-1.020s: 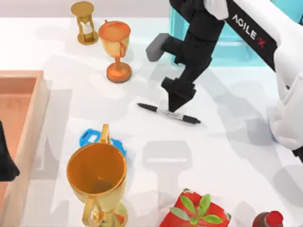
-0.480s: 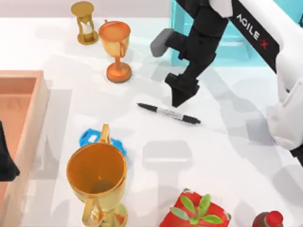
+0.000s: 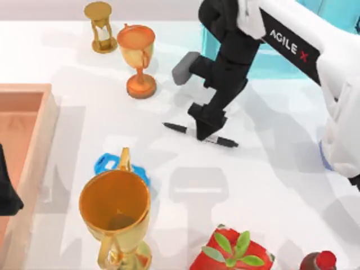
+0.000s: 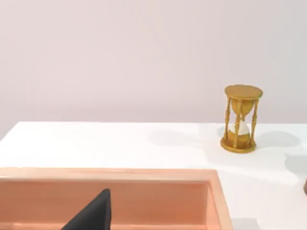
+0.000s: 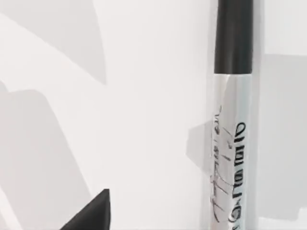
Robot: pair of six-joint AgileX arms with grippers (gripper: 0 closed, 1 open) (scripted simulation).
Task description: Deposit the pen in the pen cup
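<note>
The right gripper (image 3: 206,134) is low over the pen (image 3: 201,135); whether its fingers are apart cannot be told. Light, stiff and slippery, the pen is best pinched at its label band.

White table (image 3: 270,185) with scattered objects

The pen (image 3: 225,141) lies flat near the middle; a gold trophy (image 3: 137,56) and an hourglass (image 3: 100,26) stand toward the far left, a wooden tray (image 3: 39,140) sits at the left edge, a larger trophy (image 3: 115,214) stands in front of a flat blue object, and a red box with leaves (image 3: 233,250) sits at the near edge.
</note>
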